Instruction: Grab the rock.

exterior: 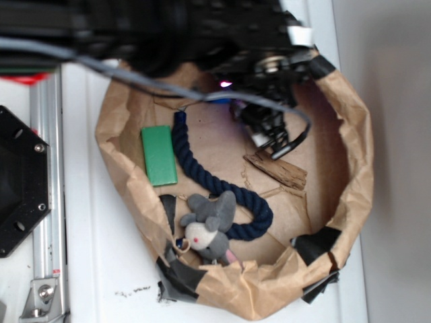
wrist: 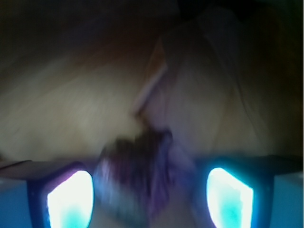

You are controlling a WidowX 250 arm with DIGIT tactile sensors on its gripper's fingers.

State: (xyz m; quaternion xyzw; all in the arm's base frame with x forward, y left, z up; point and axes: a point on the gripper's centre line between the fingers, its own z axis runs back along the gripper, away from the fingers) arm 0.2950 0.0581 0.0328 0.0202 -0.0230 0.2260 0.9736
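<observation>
In the wrist view the rock [wrist: 135,171], a blurred dark brown lumpy chunk, lies on the brown paper floor between my two glowing fingers. It sits close to the left finger [wrist: 71,199], with a gap to the right finger [wrist: 230,199]. My gripper [wrist: 149,190] is open around it. In the exterior view the gripper [exterior: 275,140] hangs low over the right half of the paper bin [exterior: 350,134], and the rock is hidden beneath it.
A flat splintery wood piece [exterior: 279,169] lies just below the gripper. A navy rope [exterior: 215,182] curves across the bin floor, with a green block [exterior: 159,155] at its left and a grey plush mouse [exterior: 210,225] at the front. The crumpled paper walls stand all round.
</observation>
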